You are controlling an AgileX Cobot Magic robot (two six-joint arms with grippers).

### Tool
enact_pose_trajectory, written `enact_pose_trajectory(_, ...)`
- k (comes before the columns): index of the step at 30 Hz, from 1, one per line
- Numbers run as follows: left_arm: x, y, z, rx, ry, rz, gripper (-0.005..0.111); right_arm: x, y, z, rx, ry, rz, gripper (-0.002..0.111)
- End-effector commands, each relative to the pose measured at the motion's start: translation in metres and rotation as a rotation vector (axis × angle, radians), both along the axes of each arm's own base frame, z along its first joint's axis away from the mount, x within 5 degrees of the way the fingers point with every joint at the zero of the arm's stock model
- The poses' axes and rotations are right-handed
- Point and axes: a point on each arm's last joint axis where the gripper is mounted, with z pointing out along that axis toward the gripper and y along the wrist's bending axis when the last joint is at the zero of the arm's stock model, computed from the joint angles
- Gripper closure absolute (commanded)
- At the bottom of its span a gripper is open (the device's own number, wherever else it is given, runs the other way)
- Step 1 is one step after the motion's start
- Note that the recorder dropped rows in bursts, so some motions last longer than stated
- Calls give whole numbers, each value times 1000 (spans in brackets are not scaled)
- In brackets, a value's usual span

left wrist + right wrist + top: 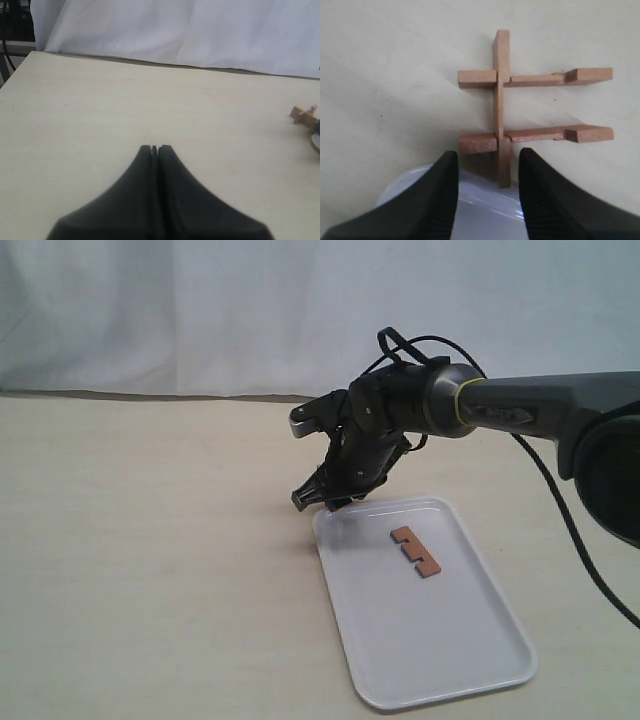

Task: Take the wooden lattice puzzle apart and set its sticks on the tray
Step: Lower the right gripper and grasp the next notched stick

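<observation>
One flat reddish-brown notched wooden stick [416, 551] already lies on the large white rectangular plastic tray [430, 640], so I judge the job about a quarter done. The small reddish-brown wooden lattice puzzle [501, 107] is down to three sticks: one cross stick [501, 55] locked over two parallel sticks [540, 78]. It lies on the table just beside the tray's rim, under my right gripper [489, 160]. That gripper's jaws stand well apart and hold nothing, one on each side of the cross stick's near end. My left gripper [155, 149] is closed tight on nothing, well apart from the puzzle. Next, I think, I must close on the cross stick and lift it straight out of the notches without dragging the other two along. The table [100, 100] is pale, matt, faintly wood-grained; behind it hangs a white cloth [200, 30]
</observation>
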Motion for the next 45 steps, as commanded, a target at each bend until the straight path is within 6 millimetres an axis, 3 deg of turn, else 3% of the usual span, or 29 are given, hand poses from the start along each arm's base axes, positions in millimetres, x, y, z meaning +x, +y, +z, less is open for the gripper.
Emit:
enact_pose_trajectory(1, 0, 0, 0, -4, -10, 3, 107, 4, -2, 0, 10, -29, -10, 76)
enact_pose_trajectory(3, 0, 0, 0, -2, -10, 3, 107, 4, -2, 0, 10, -29, -10, 90)
enact_pose_trajectory(8, 0, 0, 0, -2, -10, 3, 107, 4, -2, 0, 10, -29, -10, 104)
enact_pose_trajectory(34, 0, 0, 0, -2, -10, 3, 107, 7, 0, 11, 46, -91, -40, 103)
enact_pose_trajectory(45, 0, 0, 0, -2, -10, 3, 107, 8, 0, 11, 48, -95, -40, 81)
